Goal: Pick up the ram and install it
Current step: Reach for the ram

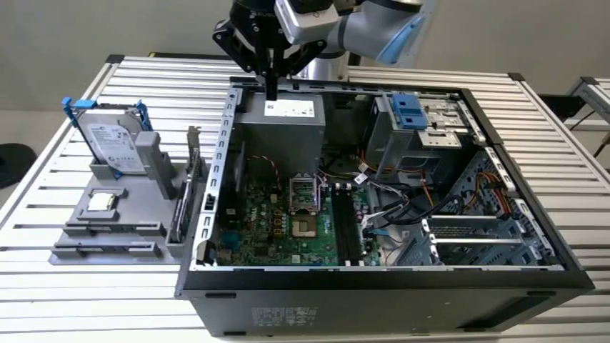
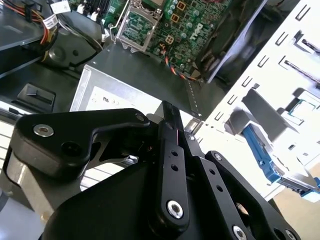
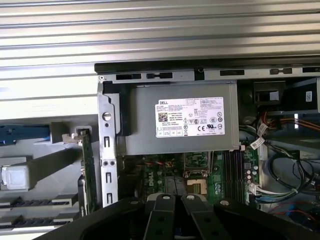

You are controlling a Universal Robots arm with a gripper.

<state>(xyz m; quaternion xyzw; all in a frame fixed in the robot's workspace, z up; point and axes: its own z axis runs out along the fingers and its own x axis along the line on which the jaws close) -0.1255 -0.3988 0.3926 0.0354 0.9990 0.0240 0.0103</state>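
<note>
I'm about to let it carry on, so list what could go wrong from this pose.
1. The gripper hangs just above the power supply; a straight descent could strike it.
2. The ram stands tight beside the upright card, so a grasp may bump that.
3. Loose cables lie next to the memory slots and could snag.

Bright, even overhead light. White slatted metal table glares. Open black computer case interior is dim with soft shadows. Pale slotted case wall blown out in the second wrist view.
</note>
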